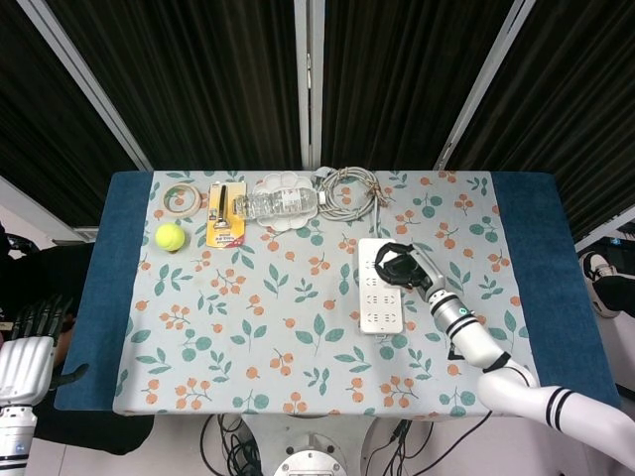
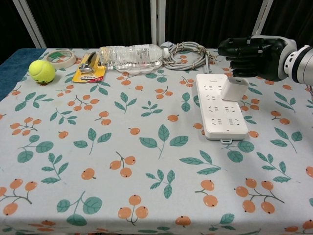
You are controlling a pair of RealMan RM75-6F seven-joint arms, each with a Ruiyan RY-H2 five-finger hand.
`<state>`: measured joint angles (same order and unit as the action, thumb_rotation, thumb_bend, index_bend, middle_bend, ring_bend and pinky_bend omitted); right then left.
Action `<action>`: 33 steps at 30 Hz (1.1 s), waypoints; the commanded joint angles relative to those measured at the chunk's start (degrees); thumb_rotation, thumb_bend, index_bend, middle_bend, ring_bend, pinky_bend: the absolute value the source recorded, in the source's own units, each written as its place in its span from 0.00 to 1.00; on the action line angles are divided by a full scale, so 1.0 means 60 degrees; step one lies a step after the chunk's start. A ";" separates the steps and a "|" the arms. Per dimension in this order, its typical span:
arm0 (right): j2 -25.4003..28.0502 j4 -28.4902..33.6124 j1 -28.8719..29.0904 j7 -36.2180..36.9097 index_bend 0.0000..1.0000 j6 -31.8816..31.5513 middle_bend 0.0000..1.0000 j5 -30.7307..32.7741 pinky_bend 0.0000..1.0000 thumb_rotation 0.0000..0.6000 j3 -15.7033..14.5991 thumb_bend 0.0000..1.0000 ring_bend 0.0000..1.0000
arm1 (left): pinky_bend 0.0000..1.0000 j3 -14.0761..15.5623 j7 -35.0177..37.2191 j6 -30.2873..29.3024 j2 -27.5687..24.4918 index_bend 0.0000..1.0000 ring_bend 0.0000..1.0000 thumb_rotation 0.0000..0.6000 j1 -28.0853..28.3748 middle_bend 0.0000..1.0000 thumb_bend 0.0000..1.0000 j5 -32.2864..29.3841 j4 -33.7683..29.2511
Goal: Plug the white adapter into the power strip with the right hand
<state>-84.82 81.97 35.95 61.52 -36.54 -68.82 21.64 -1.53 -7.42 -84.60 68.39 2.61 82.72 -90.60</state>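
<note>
- The adapter stands on the strip, at its far right part; it looks seated or nearly so, though I cannot tell whether the prongs are fully in.
- The right robot hand is just above and behind the adapter with fingers curled in; whether they touch or hold it I cannot tell. From the head view the hand covers the adapter.
- What is likely left: a firm push down, if needed, then lifting the hand away.
- The left robot hand hangs off the counter's near-left corner, holding nothing, fingers apart.
- Room: the counter is open on the strip's near, left and right sides. A coiled cable lies just beyond its far end, with a bottle further left; straight up looks the safest exit.
- The strip lies well in from every counter edge.
</note>
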 commanded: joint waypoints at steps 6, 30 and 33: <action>-0.0291 -0.0321 0.0073 0.0430 1.00 0.0060 0.95 -0.0410 1.00 1.00 -0.0072 0.71 1.00 | 0.00 -0.0021 0.0019 0.0051 0.0009 0.03 0.00 1.00 0.0049 0.00 0.10 0.0014 0.0035; -0.0854 -0.0788 0.0523 0.0054 1.00 0.0192 0.95 -0.0409 1.00 1.00 -0.0257 0.71 1.00 | 0.00 -0.0001 0.0147 0.0056 0.0090 0.03 0.00 1.00 0.0003 0.00 0.10 -0.0050 0.0160; -0.0885 -0.0722 0.0538 -0.0070 1.00 0.0163 0.95 -0.0360 1.00 1.00 -0.0271 0.71 1.00 | 0.00 0.0004 0.0175 0.0037 0.0102 0.03 0.00 1.00 -0.0017 0.00 0.10 -0.0056 0.0182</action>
<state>-90.06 77.53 39.14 61.21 -35.50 -71.07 20.04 -1.51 -6.37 -84.37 69.00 2.51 82.39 -89.52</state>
